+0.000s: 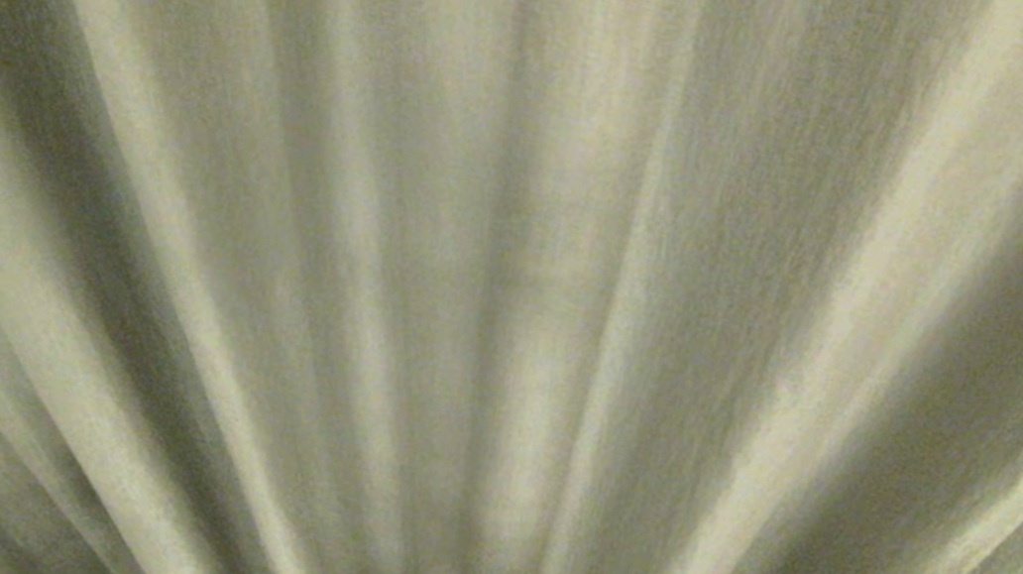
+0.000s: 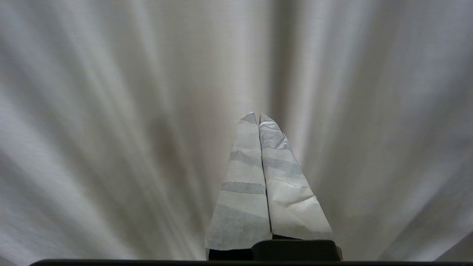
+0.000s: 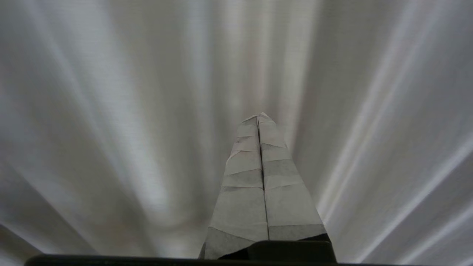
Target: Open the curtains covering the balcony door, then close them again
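Filling the whole head view, the curtains (image 1: 516,258) hang as grey-beige woven folds that fan outward from the low middle of the picture, with deep shaded pleats toward the left and the right edges and paler ridges between them; neither arm shows in that view, and nothing but cloth can be seen there. On the robot's left, the left gripper (image 2: 257,117) points straight at the drawn fabric in its wrist view; its two tape-wrapped fingers (image 2: 242,192) lie pressed flat against each other from base to tip, with nothing between them and no cloth caught; whether the tips touch the curtain cannot be told. On the robot's right, the right gripper (image 3: 257,117) faces the same pleated cloth in its own wrist view; its taped fingers (image 3: 284,199) are likewise pressed together along their full length, holding nothing; the folds behind them run in pale streaks spreading toward the edges.
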